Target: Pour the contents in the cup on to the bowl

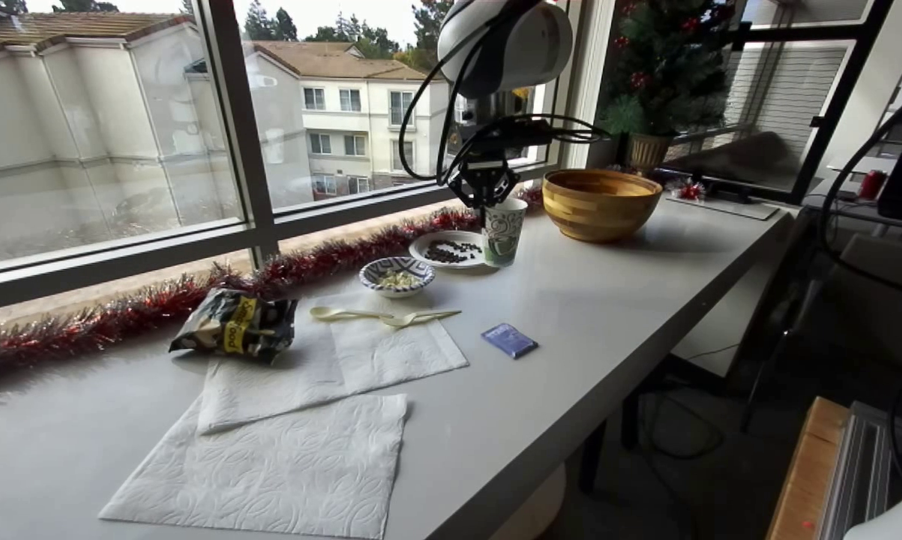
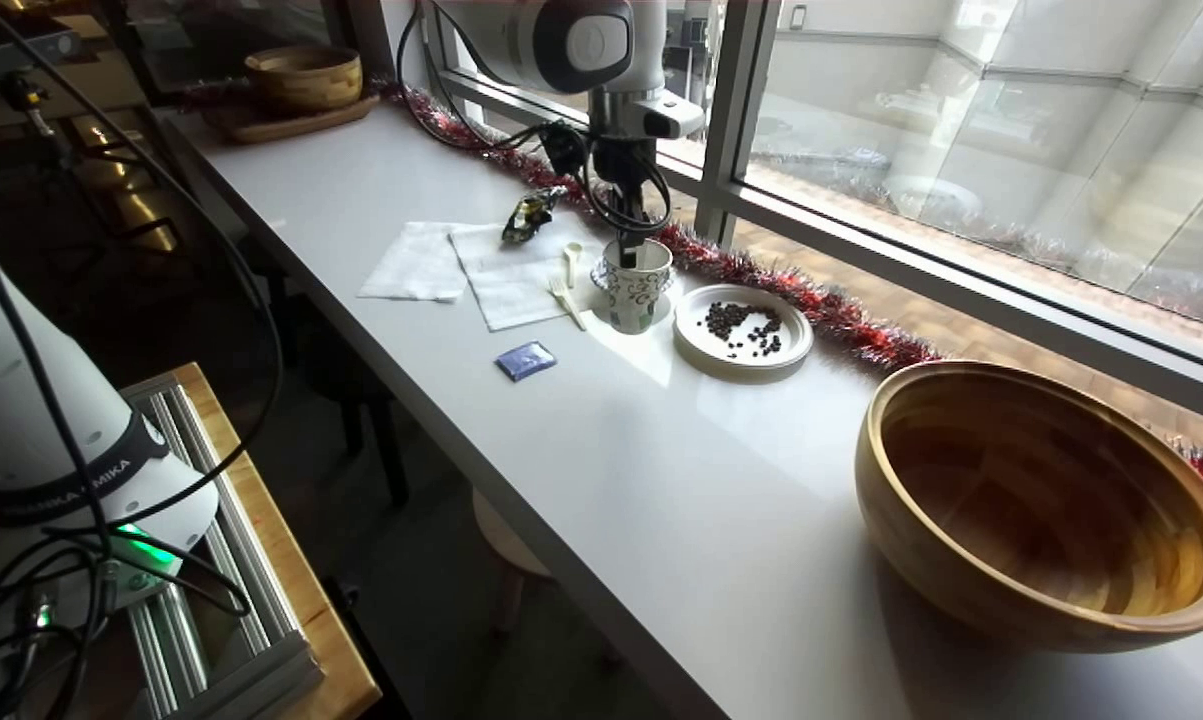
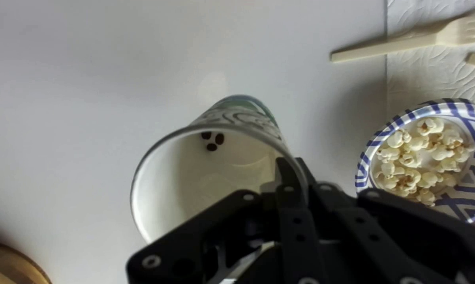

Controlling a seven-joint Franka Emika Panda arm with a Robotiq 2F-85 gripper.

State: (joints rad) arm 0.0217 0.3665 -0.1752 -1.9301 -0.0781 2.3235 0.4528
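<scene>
The cup (image 1: 505,232) is a whitish paper cup with a grey swirl and green print. It stands about upright in both exterior views (image 2: 635,296). My gripper (image 1: 487,211) is shut on its wall, one finger inside and one outside the rim, as the wrist view shows at the fingertips (image 3: 291,173). A few dark beans (image 3: 212,142) lie inside the cup (image 3: 205,177). I cannot tell whether its base touches the table. The bowl (image 1: 597,214) is a wide wooden one, apart from the cup; it looks empty in an exterior view (image 2: 1021,500). Only its edge (image 3: 12,264) shows in the wrist view.
A white plate with dark beans (image 2: 744,345) and a patterned popcorn bowl (image 3: 423,157) stand near the cup. A fork (image 1: 421,318), spoon (image 1: 346,314), napkins (image 1: 301,457), blue packet (image 1: 510,340) and snack bag (image 1: 237,326) lie around. Tinsel (image 2: 841,335) lines the window. Another wooden bowl (image 2: 306,80) stands far back.
</scene>
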